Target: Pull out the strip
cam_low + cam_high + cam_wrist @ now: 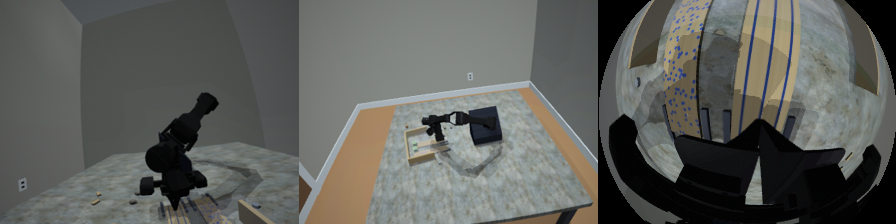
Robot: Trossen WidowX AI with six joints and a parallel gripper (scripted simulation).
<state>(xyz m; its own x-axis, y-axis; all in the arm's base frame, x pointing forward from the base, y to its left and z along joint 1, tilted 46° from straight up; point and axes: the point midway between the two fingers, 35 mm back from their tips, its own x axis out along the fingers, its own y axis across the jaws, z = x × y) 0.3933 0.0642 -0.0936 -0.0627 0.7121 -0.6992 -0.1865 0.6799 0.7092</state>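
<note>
Two tan strips lie side by side in a shallow wooden tray (409,152) (249,213) (642,42). One strip has blue lines (770,60) (178,220) and the other has blue dots (682,65) (209,212). Two small green cubes (414,143) (415,148) rest on the strips' far ends; I cannot tell which one bears the label, and neither shows in the wrist view. My gripper (439,139) (175,206) (759,123) is shut on nothing. Its tip points down just over the near end of the lined strip, where short dark tabs stick out.
The arm's dark base block (485,123) stands right of the tray. Small tan and grey bits (95,201) (132,201) lie on the stone table top behind the tray. The tray's side walls (865,60) flank the strips.
</note>
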